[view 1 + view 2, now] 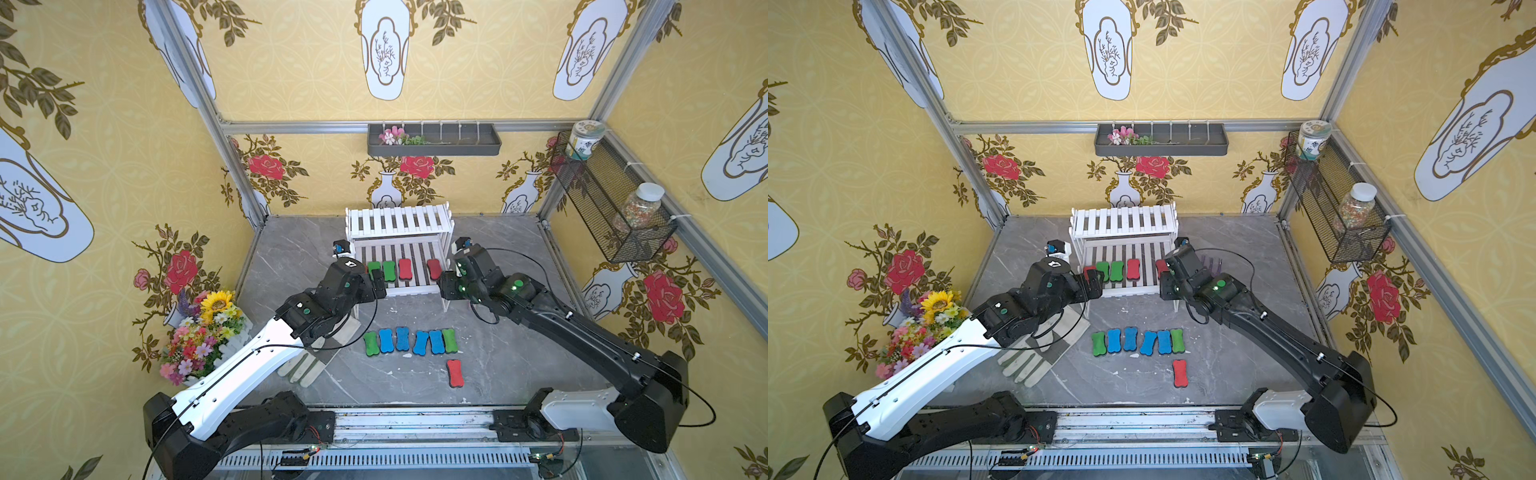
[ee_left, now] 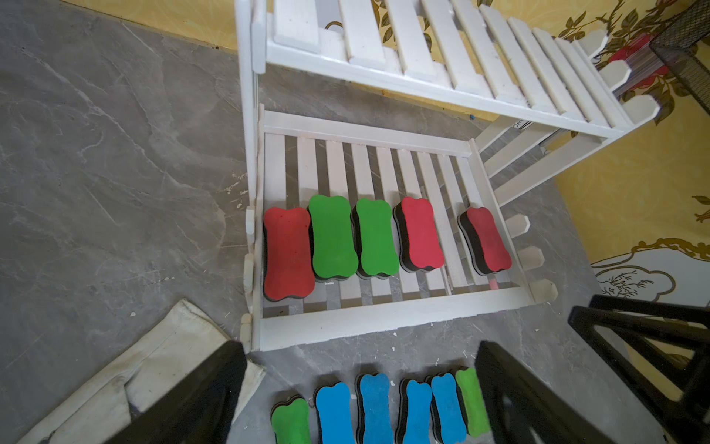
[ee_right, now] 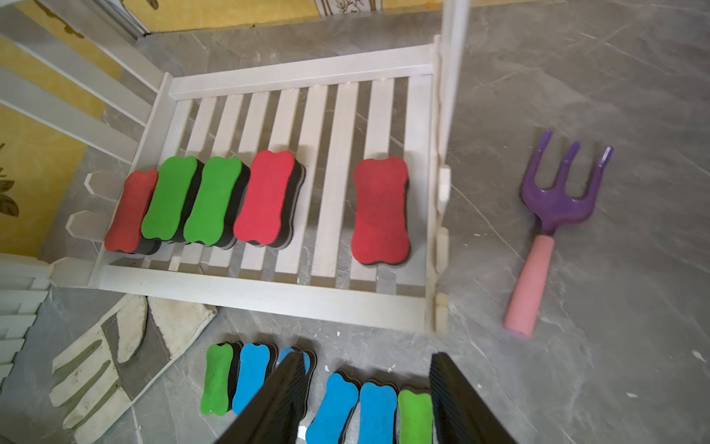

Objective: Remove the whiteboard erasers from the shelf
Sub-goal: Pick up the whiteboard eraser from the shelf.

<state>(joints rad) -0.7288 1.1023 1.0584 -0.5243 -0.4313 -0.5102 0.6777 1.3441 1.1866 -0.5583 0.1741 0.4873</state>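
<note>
Just off the shelf [image 2: 384, 319] front rail, left hand [image 2: 359, 348] spread wide and empty, right hand [image 3: 367, 357] parted, empty too. Five erasers [image 2: 332, 238] sit on the lower tier, four packed tight. The risk, I'd say: a hand dragging a neighbour along or clipping that rail.
</note>
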